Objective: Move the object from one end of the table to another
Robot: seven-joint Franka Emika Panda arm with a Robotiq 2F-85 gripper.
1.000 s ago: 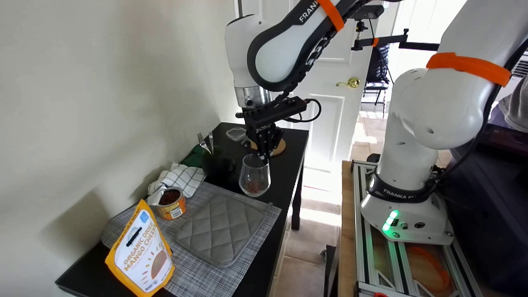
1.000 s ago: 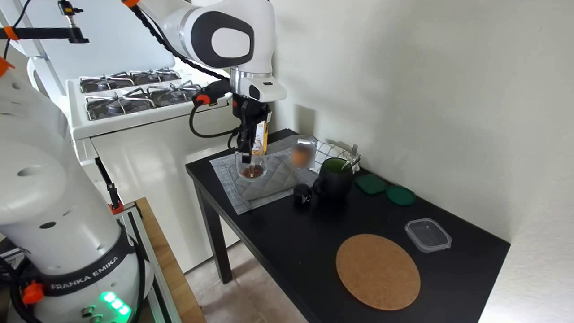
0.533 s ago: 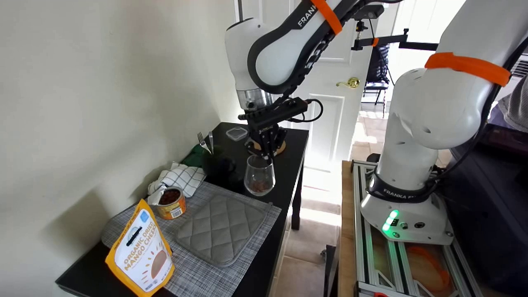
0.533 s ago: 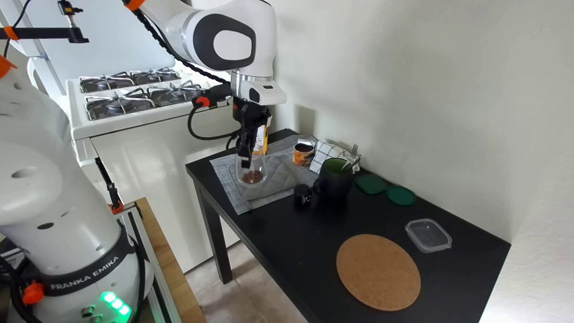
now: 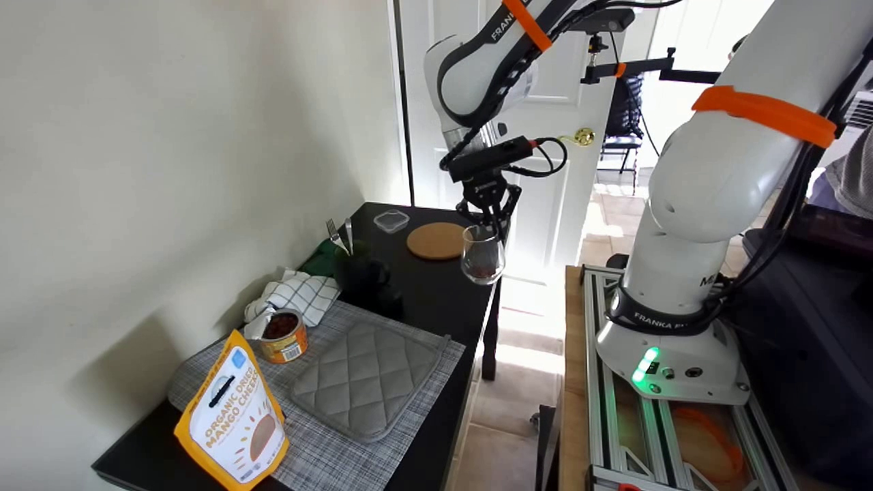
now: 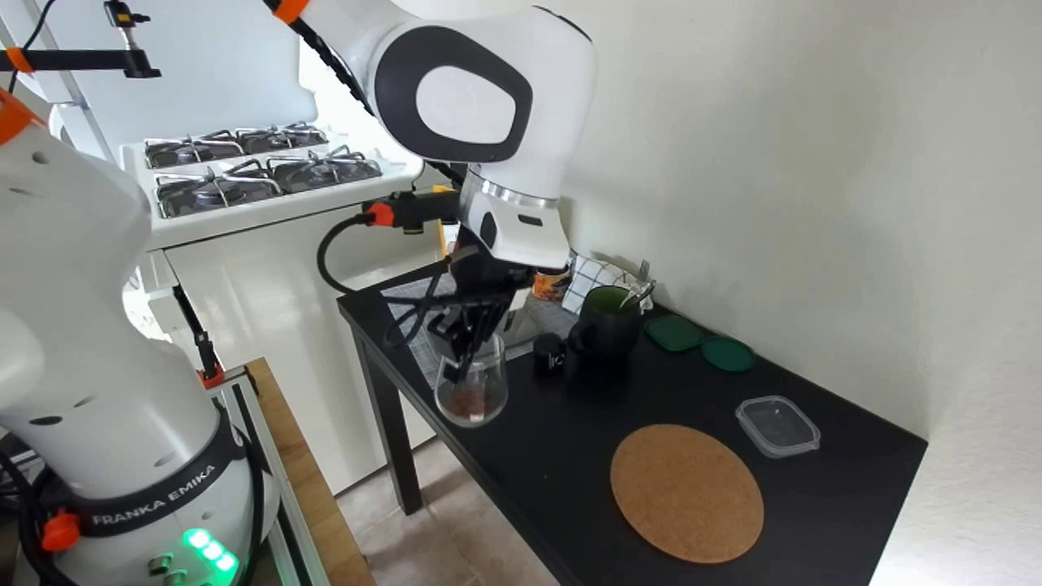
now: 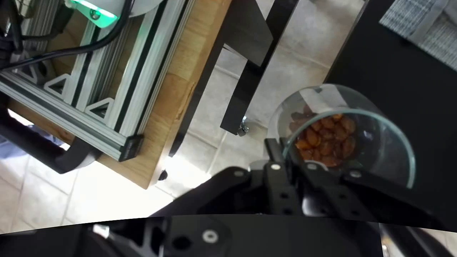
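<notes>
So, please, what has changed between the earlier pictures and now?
The gripper carried the glass tumbler toward the end of the table with the cork disc, and nearer to the robot base. Nothing was taken hold of or let go. The grey potholder, mango bag and cork disc stayed in place.

The bag (image 5: 239,416), lower left, reads "ORGANIC DRIED MANGO". The robot base (image 6: 167,533) reads "FRANKA EMIKA"; the arm (image 5: 470,85), top, "FRANK".

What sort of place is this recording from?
Probably a home kitchen, or a set-up like one: a white stove shows in an exterior view, and the black table bears a quilted grey pot holder and a dark mug with cutlery in it.
</notes>
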